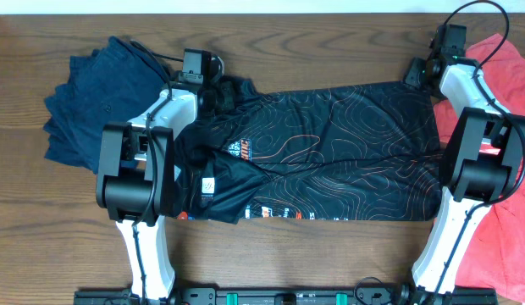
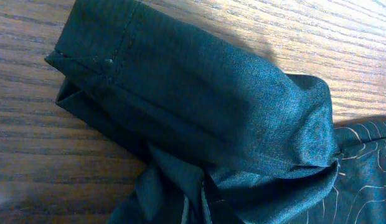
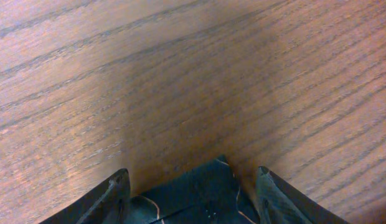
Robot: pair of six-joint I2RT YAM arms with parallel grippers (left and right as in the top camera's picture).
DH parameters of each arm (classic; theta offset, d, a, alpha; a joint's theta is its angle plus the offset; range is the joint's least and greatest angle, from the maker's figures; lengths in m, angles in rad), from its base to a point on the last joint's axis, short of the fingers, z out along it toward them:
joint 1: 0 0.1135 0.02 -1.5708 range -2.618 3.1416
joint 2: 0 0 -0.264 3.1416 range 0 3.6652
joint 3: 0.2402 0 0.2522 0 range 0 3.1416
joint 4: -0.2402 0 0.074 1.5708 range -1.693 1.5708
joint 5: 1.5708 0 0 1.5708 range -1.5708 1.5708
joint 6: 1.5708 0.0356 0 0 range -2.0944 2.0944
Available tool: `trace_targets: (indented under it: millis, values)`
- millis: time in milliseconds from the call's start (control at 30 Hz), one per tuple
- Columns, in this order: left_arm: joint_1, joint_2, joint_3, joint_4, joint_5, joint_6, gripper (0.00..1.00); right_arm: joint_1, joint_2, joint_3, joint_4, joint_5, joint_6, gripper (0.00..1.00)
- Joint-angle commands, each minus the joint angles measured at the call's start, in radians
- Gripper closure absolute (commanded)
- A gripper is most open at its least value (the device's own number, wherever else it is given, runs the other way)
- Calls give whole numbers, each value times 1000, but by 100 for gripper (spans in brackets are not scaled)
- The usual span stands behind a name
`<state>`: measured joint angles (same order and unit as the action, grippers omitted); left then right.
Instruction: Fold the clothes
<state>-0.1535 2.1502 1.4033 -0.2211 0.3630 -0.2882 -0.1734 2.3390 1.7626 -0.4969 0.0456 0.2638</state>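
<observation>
While a navy pile (image 1: 86, 93) sits crumpled at the upper left of the overhead frame, the left pincer (image 1: 218, 91) hangs just right of it, over the upper-left sleeve of the black shirt (image 1: 330, 152). Its wrist view is filled by that sleeve (image 2: 199, 106) and shows no fingers, but the pincer is closed. The shirt lies spread across the middle of the tabletop (image 1: 330, 38), long axis left to right, and each arm is nearest its own end. At the shirt's upper-right corner the right pincer (image 1: 417, 73) is set low. Its fingers (image 3: 115, 199) stand wide, and the hem corner seems to lie loosely between them, not clamped. Bare wood along the top edge leaves room, but a red cloth (image 1: 510, 76) crowds the right edge just beyond that arm.
</observation>
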Motion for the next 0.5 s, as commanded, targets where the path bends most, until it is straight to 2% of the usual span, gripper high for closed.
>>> trace_targets:
  millis: [0, 200, 467]
  values:
    - [1, -15, 7, -17, -1, 3, 93, 19, 30, 11, -6, 26, 28, 43]
    - [1, -16, 7, -10, 0, 2, 93, 24, 30, 11, -35, 25, 27, 98]
    - [1, -98, 7, -53, 22, 2, 94, 16, -8, 19, -134, 34, 38, 99]
